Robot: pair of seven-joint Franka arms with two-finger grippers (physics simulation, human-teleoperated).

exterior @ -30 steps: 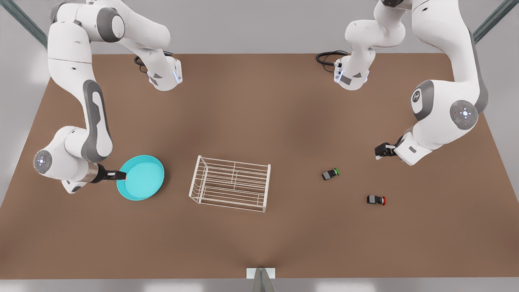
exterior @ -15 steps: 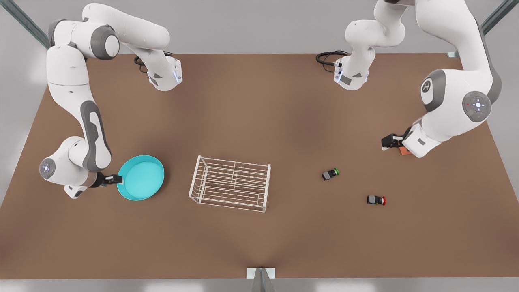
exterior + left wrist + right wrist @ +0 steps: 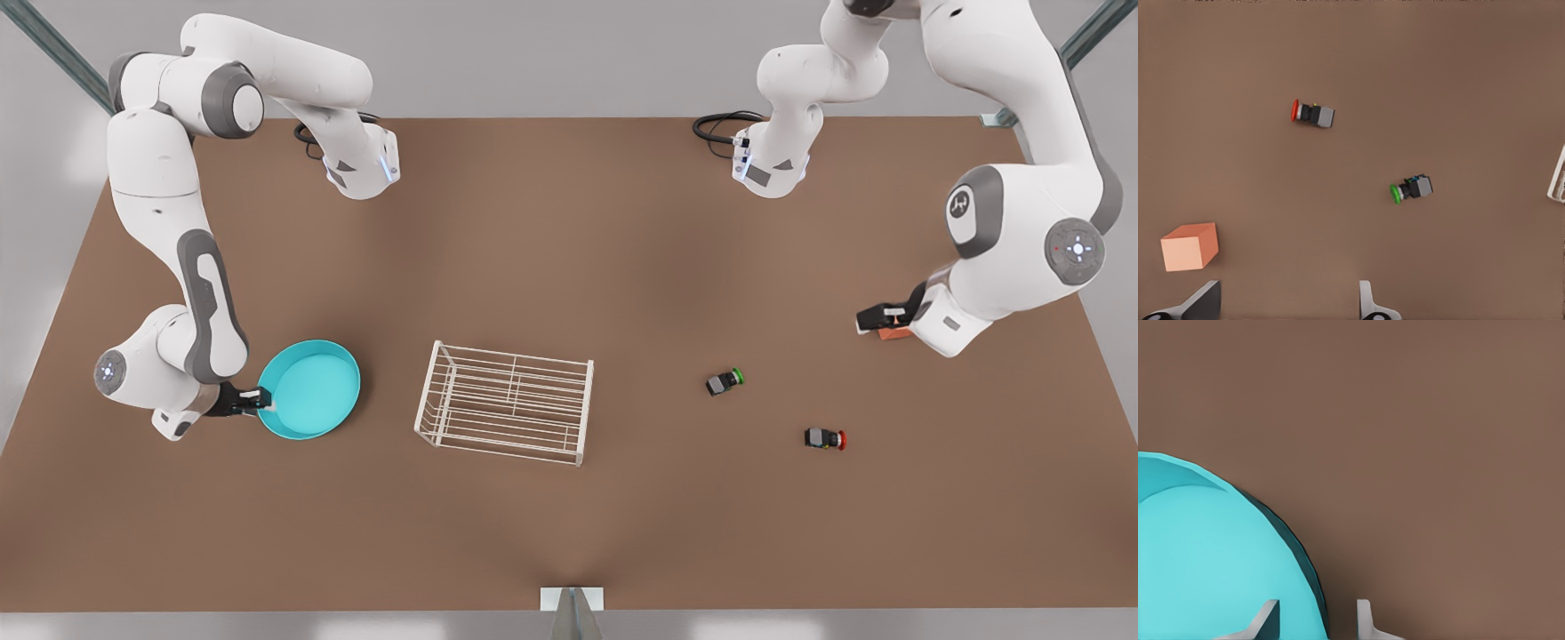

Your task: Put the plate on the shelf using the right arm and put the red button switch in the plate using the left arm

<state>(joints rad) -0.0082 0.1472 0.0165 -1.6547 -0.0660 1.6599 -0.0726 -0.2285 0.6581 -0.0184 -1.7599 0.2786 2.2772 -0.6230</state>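
Note:
The turquoise plate (image 3: 311,389) lies flat on the table at the front view's left. My right gripper (image 3: 260,399) is at its left rim. In the right wrist view the gripper (image 3: 1317,613) is open, with one finger over the plate (image 3: 1205,553) and the other outside the rim. The white wire shelf (image 3: 582,418) stands mid-table with nothing on it. The red button switch (image 3: 825,438) lies on its side at the front view's right. My left gripper (image 3: 862,320) hangs open well behind it, and the switch (image 3: 1313,113) lies far from the fingers (image 3: 1368,303).
A like switch with a green cap (image 3: 725,381) (image 3: 1411,189) lies between the shelf and the red one. A small orange cube (image 3: 889,332) (image 3: 1190,245) sits just under the left gripper. The shelf's end (image 3: 1558,175) shows in the left wrist view.
The right gripper has stayed at the plate's rim. The left arm has swung toward the front view's right and uncovered the orange cube. The plate has not moved.

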